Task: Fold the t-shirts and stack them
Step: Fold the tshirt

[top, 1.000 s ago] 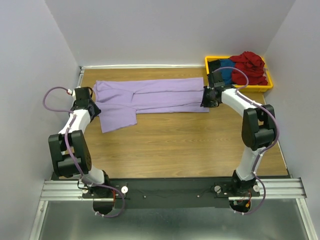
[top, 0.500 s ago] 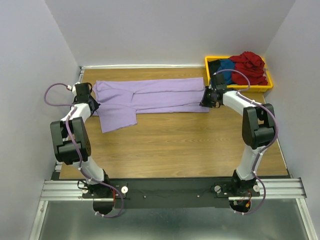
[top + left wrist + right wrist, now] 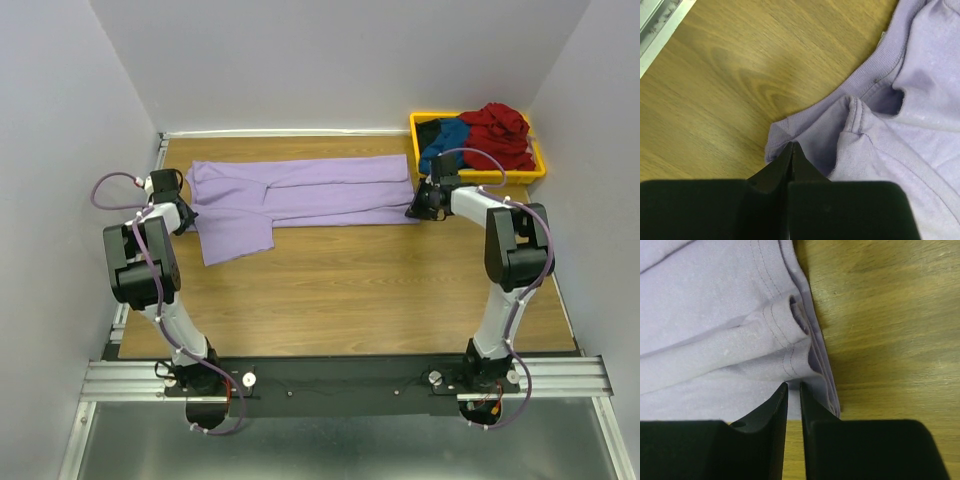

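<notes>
where left fingers [image 3: 771, 176] meet, lavender shirt [image 3: 910, 125] edge hidden beneath.

Lavender t-shirt [image 3: 300, 190]: soft matt knit cloth, faintly flecked; ribbed collar band, double-stitched hem.
Table [image 3: 380, 290]: wood-grain top, smooth, low satin sheen.
Bin [image 3: 520, 176], far right: yellow plastic, smooth, slightly glossy.
Dark red t-shirts [image 3: 500, 130] and blue t-shirt [image 3: 450, 138] inside bin: matt cloth.
Left gripper [image 3: 792, 146], right gripper [image 3: 793, 386]: black plastic, matt, smooth.
Near rail [image 3: 110, 380]: bare grooved metal, dull sheen.
</notes>
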Controlling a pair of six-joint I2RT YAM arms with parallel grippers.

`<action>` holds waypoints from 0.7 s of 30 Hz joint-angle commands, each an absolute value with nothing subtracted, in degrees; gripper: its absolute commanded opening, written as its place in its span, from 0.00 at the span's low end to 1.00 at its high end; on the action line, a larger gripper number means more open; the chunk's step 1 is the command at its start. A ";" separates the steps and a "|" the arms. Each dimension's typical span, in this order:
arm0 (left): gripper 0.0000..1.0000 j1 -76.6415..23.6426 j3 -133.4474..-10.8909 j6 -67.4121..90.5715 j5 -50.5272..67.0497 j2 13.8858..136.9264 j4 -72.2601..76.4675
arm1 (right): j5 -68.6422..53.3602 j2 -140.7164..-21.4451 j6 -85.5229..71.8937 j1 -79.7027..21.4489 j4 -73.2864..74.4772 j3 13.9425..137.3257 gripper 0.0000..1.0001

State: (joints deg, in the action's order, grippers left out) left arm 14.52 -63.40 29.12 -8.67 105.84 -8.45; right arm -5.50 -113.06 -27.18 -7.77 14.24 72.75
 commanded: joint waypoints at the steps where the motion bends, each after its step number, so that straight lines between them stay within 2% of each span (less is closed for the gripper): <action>1: 0.04 14.85 -64.16 27.78 -13.17 108.02 -11.33 | -1.94 -114.35 -25.40 -6.24 15.64 68.91 0.22; 8: 0.07 14.85 -64.86 27.68 -13.19 106.26 -12.39 | -1.93 -111.19 -22.77 -6.15 16.17 69.52 0.23; 10: 0.14 14.77 -64.16 27.77 -13.18 104.42 -12.92 | -3.33 -110.31 -22.15 -6.15 16.78 70.13 0.25; 11: 0.23 14.85 -63.99 27.86 -13.10 103.63 -13.18 | -3.77 -110.04 -22.15 -6.15 17.14 70.22 0.27; 13: 0.33 14.85 -62.67 27.77 -12.75 100.73 -13.62 | -4.48 -108.55 -21.80 -6.24 18.19 70.14 0.29; 14: 0.44 14.68 -61.19 27.86 -12.57 98.37 -14.06 | -4.57 -107.07 -21.71 -6.33 18.45 69.88 0.32; 16: 0.52 14.50 -59.25 28.12 -12.13 95.73 -14.68 | -4.22 -105.56 -21.53 -6.59 18.98 69.26 0.36; 17: 0.56 14.41 -58.19 28.21 -12.04 94.41 -15.37 | -4.13 -104.60 -21.45 -6.77 19.33 68.47 0.42; 20: 0.57 13.45 -54.24 28.39 -11.60 89.57 -17.13 | -4.13 -101.87 -21.45 -7.38 20.21 67.24 0.50; 21: 0.57 13.01 -52.23 28.39 -11.43 87.65 -17.57 | -3.96 -101.26 -21.45 -7.64 20.30 66.45 0.55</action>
State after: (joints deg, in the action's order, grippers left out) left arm 14.09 -56.23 28.29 -10.68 92.51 -13.85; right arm -5.19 -104.84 -22.44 -7.09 17.41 68.42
